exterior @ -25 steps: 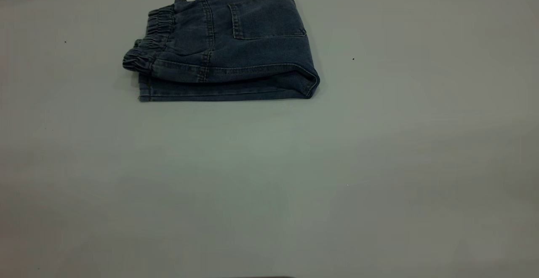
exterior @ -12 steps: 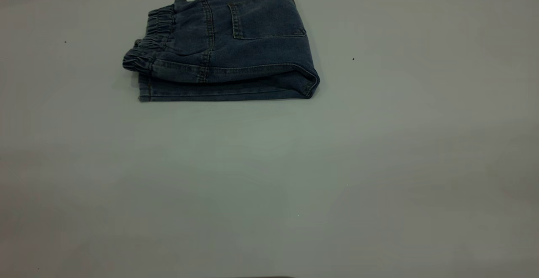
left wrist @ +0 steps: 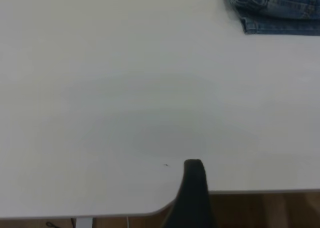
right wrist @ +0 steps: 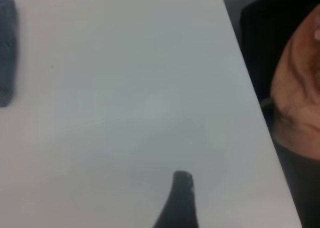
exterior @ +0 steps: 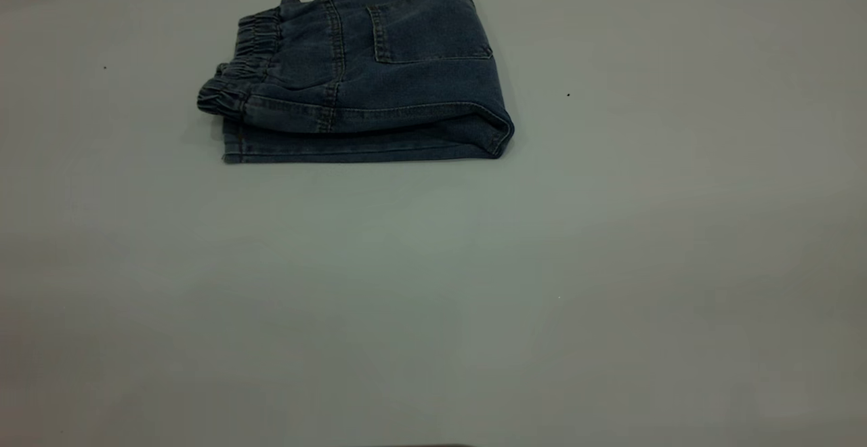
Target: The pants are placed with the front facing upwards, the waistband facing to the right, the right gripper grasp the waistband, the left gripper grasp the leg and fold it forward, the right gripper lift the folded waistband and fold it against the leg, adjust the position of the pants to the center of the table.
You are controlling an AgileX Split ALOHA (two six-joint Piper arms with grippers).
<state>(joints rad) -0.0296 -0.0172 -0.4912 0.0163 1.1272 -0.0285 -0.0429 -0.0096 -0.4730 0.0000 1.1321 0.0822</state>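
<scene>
The pants (exterior: 359, 71) lie folded into a compact blue denim bundle at the far left-centre of the table (exterior: 474, 264), a back patch pocket facing up. The gathered waistband (exterior: 237, 68) is at the bundle's left end, lying over the leg hem below it. Neither gripper shows in the exterior view. The left wrist view shows the left gripper (left wrist: 192, 198) as a black tip over the table's near edge, far from the pants (left wrist: 280, 10). In the right wrist view the right gripper (right wrist: 180, 203), plain black, hovers over bare table, well away from the pants (right wrist: 6, 52).
A person's hand (right wrist: 300, 87) shows beyond the table's side edge in the right wrist view, against something dark. Brown floor (left wrist: 270, 210) lies past the table's edge in the left wrist view. A wide stretch of bare tabletop spreads in front of and right of the pants.
</scene>
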